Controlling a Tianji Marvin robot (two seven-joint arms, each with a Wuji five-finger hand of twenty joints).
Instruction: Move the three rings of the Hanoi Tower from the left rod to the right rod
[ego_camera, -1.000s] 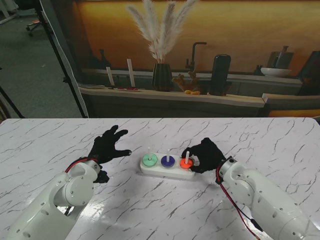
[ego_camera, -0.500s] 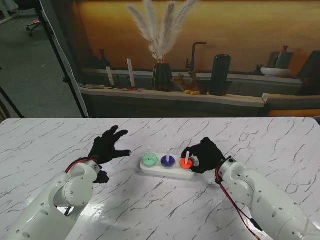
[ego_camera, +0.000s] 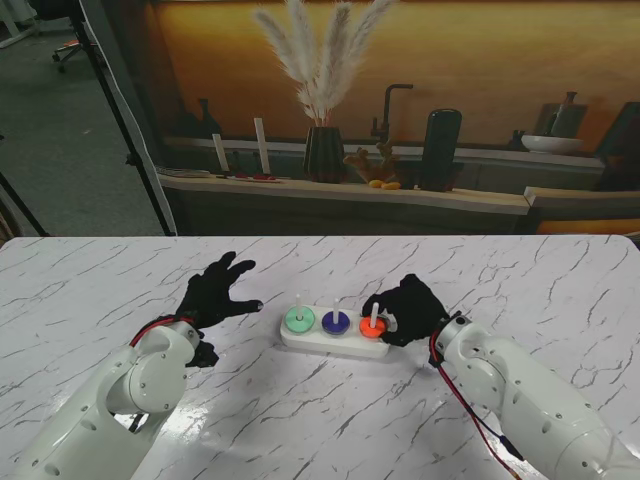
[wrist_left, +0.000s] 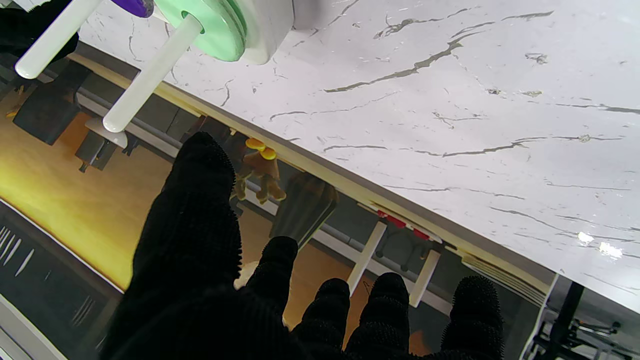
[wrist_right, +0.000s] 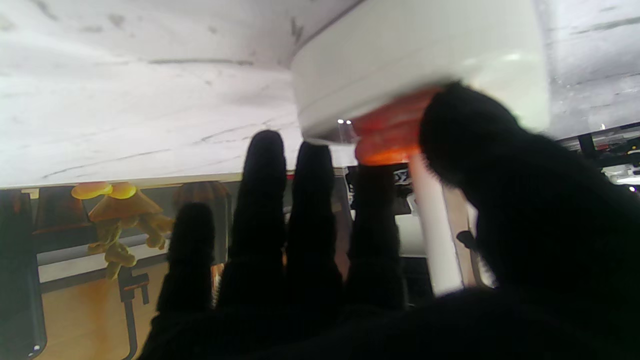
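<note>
While the right hand (ego_camera: 408, 311) sat at the right rod (ego_camera: 375, 316) of the white base (ego_camera: 335, 340), one ring of three looked already delivered: the orange ring (ego_camera: 372, 327) lay low on that rod. Right wrist view showed thumb on one side of the orange ring (wrist_right: 387, 135) and a finger on the other, touching or just beside it; whether it was clamped or just letting go, cannot tell. Purple ring (ego_camera: 334, 321) sat on the base's middle post, green ring (ego_camera: 299, 320) on the base's left rod (ego_camera: 297, 303), both down flat against the base. Left hand (ego_camera: 215, 290) hovered to the left of the base, well apart from it, fingers spread, holding nothing; left wrist view confirmed the green ring (wrist_left: 210, 27) untouched on its rod. Judged progress: roughly a third done. Left to do, as I read it: purple and green onto the right rod. Sizes of the rings were hard to compare from here.
</note>
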